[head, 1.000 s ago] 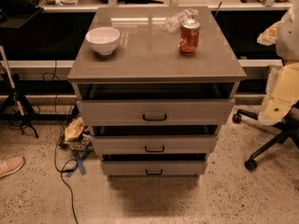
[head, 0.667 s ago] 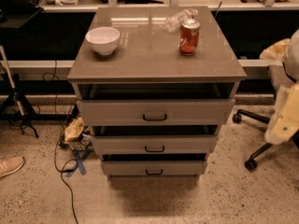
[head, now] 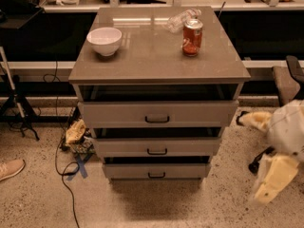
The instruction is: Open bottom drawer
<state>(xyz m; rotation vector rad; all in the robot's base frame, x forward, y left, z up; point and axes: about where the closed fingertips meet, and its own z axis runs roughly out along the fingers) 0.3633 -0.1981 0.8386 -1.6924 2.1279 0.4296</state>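
Bottom drawer, lowest in cabinet, not pulled yet; tool low at right, well apart, gripper open; approach step, next must reach handle.

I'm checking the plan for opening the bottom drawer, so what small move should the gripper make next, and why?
Probably bring the gripper left and down toward the small black handle on the bottom drawer. The gripper hangs off to the right of the cabinet, apart from it and touching nothing, while the handle sits at the centre of the lowest front, near the floor.
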